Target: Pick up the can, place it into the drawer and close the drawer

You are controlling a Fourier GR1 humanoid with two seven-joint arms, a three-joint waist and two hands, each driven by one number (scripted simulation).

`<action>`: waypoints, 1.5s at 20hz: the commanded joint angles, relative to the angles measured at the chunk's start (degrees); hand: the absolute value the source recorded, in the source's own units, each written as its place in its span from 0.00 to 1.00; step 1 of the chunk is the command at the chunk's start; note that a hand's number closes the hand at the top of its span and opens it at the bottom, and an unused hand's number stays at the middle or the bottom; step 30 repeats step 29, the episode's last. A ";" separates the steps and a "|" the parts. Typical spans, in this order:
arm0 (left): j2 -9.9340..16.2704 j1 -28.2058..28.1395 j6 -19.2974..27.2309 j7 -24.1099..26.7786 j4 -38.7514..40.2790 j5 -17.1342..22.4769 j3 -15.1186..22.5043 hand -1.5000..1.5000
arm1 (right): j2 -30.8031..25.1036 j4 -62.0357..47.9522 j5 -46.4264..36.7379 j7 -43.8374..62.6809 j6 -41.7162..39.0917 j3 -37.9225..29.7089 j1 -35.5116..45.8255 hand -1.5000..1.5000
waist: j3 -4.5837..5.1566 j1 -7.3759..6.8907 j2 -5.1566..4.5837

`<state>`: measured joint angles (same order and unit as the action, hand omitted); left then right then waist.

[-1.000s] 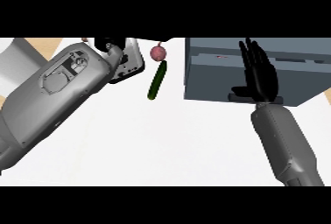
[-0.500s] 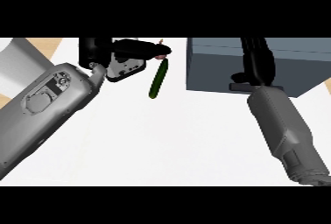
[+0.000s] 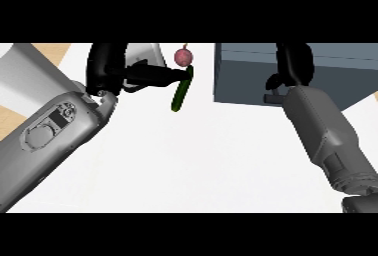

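Landmark: the grey drawer, a boxy block at the upper right of the white counter.
Left hand: the left hand is left of the drawer, near the top edge, with its fingers curled together and pointing toward the drawer. No object shows inside them.
Right hand: the right hand lies over the drawer's top, fingers curled down at its front edge near the handle, holding nothing.
Can: none can be made out. If it is there, it is hidden from view, so its place is unknown.
Other things: a green cucumber stands left of the drawer, just off the left fingertips, and a pink radish sits at its far end.
Count: one drawer, one cucumber, one radish, two hands, no visible can.
Risk: the left fingertips are close to the cucumber. I judge that a further reach toward the drawer could knock it or the radish.
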<state>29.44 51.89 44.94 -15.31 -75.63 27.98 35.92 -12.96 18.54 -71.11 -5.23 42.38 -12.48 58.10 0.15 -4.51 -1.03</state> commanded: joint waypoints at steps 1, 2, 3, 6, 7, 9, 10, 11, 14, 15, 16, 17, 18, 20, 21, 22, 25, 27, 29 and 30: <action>0.15 -1.81 1.52 -0.55 -2.93 -1.25 0.29 0.00 | 1.25 -3.07 1.29 0.31 1.34 -1.78 4.23 0.00 | -0.33 -1.63 -0.66; 1.05 -2.42 0.03 0.52 -2.42 -0.90 -0.78 0.00 | 0.74 -2.72 2.03 -0.67 1.13 -2.38 5.29 0.00 | -0.30 -1.16 -0.70; 0.57 -1.36 -0.14 -0.36 -0.56 -1.15 -0.66 0.00 | 0.14 -3.30 2.10 -0.05 -0.36 -2.67 6.95 0.00 | -0.31 -0.73 -0.85; -0.22 -5.02 0.42 1.86 -4.04 -1.60 0.15 0.00 | -1.13 -4.25 3.44 -3.16 -2.72 -3.76 7.60 0.00 | -0.34 -1.81 -1.00; 1.61 -4.48 -1.02 0.64 -3.51 -0.59 -1.48 0.00 | 1.44 -3.73 4.19 -3.08 -2.84 -4.08 8.71 0.00 | -0.31 -1.33 -0.67; 2.35 -6.37 -1.04 1.50 -4.88 -0.80 -1.59 0.00 | 2.96 -2.62 7.68 -7.03 -1.82 -6.65 7.37 0.00 | -0.37 -1.40 -0.51; 0.57 -5.43 -0.45 1.45 -4.38 -0.92 -1.23 0.00 | 3.40 -1.85 9.55 -9.82 -1.85 -7.99 7.47 0.00 | -0.47 -1.22 -0.85; 1.72 -6.10 -0.57 0.71 -5.89 -0.60 -1.56 0.00 | 2.38 -1.78 11.67 -10.39 -4.14 -9.88 8.28 0.00 | -0.47 -1.48 -0.43; 2.15 -9.01 -1.21 3.86 -4.52 -1.43 -1.74 0.00 | 5.77 -1.07 14.92 -12.32 -3.30 -12.55 8.26 0.00 | -0.37 -1.15 -0.67; 1.04 -7.65 -0.66 3.13 -4.99 -2.00 -0.93 0.00 | 5.45 -0.84 16.77 -13.39 -5.10 -14.12 9.31 0.00 | -0.46 -0.75 -0.59; 1.03 -6.76 -0.30 2.06 -3.76 -2.28 -0.97 0.00 | 6.40 -0.84 17.60 -14.86 -5.53 -14.68 9.35 0.00 | -0.48 -0.27 -0.63; 4.15 -7.48 -1.53 0.00 -5.91 -0.74 -2.79 0.00 | 6.36 0.18 19.74 -17.62 -6.80 -16.13 8.10 0.00 | -0.43 0.41 0.47; 2.66 -6.92 -1.37 2.08 -3.23 -1.49 -3.29 0.00 | 6.49 0.10 20.92 -19.32 -7.99 -16.96 8.38 0.00 | -0.38 1.37 -0.13; 1.97 -8.19 -1.08 2.60 -4.14 -1.68 -2.88 0.00 | 6.07 0.42 23.34 -18.90 -9.93 -19.22 11.03 0.00 | -0.35 0.81 -0.20; 2.23 -10.91 -1.11 3.00 -5.42 -1.41 -2.43 0.00 | 6.46 0.60 25.14 -19.01 -11.37 -20.67 11.41 0.00 | -0.31 0.53 0.15; 2.25 -10.37 -0.84 2.78 -6.25 -1.59 -2.75 0.00 | 8.50 0.43 26.76 -20.54 -10.16 -21.99 9.39 0.00 | -0.35 0.66 0.15; 2.83 -11.85 -1.45 3.55 -6.43 -2.13 -3.01 0.00 | 6.50 0.37 31.02 -21.90 -16.49 -25.26 10.91 0.00 | -0.29 1.37 0.23; 3.21 -11.77 -0.30 1.53 -9.28 -2.93 -2.55 0.00 | 5.42 0.28 32.52 -24.14 -16.91 -26.57 10.13 0.00 | -0.31 1.11 0.21; 3.47 -12.62 -1.91 3.32 -7.91 -2.27 -4.90 0.00 | 6.84 -0.51 31.89 -22.45 -14.56 -26.07 12.33 0.00 | -0.22 0.90 -0.08; 3.47 -12.62 -1.91 3.32 -7.91 -2.27 -4.90 0.00 | 6.84 -0.51 31.89 -22.45 -14.56 -26.07 12.33 0.00 | -0.22 0.90 -0.08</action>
